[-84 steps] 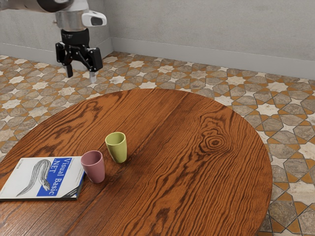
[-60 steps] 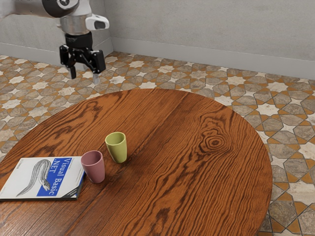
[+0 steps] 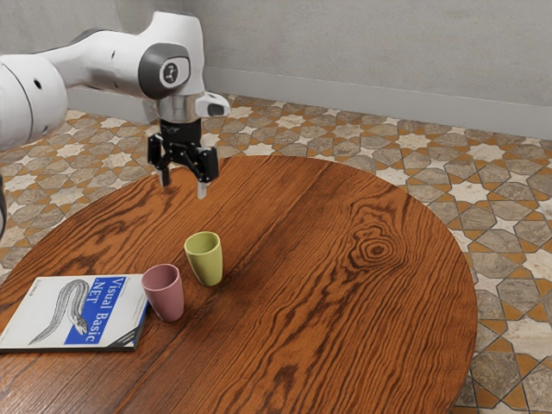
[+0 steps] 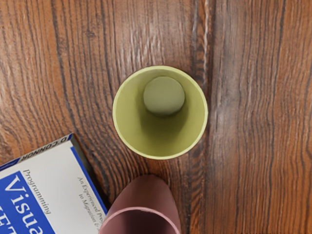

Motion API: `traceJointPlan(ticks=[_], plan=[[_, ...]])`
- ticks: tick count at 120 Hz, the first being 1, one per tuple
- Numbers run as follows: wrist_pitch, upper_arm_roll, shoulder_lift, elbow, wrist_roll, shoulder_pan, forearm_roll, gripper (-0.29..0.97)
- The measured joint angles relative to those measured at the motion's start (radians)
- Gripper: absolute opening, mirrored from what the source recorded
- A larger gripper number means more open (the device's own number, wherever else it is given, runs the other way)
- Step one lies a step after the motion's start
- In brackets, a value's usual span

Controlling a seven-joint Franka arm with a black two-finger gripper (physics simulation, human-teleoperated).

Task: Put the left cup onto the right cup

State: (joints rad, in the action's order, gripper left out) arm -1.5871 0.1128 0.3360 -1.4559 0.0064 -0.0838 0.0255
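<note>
Two upright cups stand close together on the round wooden table (image 3: 345, 259). The pink cup (image 3: 164, 291) is the one toward the exterior view's left, next to a book. The green cup (image 3: 204, 258) is just to its right and slightly farther back. My gripper (image 3: 183, 181) hangs open and empty in the air, well above and behind the green cup. In the wrist view I look straight down into the green cup (image 4: 160, 112), with the pink cup's rim (image 4: 141, 209) close beside it.
A "Visual Basic" book (image 3: 73, 312) lies flat at the table's near left edge, almost touching the pink cup; its corner (image 4: 44, 195) is also in the wrist view. Patterned tile floor surrounds the table.
My arm has swung down and toward the exterior view's right, bringing the open gripper from high over the floor to above the table's back part, nearer the cups. The cups have not moved.
</note>
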Motion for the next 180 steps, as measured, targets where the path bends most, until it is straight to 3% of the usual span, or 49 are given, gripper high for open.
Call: traceJointPlan(ticks=[53,73,140,180], plan=[[-0.297,-0.012,-0.184,-0.472,-0.014,-0.066,0.008,0.68],[-0.398,-0.012,-0.200,-0.600,-0.025,-0.068,0.007,0.68],[-0.536,-0.007,-0.254,-0.739,-0.050,-0.066,-0.004,0.68],[-0.601,-0.004,-0.217,-0.789,-0.067,-0.053,-0.005,0.68]])
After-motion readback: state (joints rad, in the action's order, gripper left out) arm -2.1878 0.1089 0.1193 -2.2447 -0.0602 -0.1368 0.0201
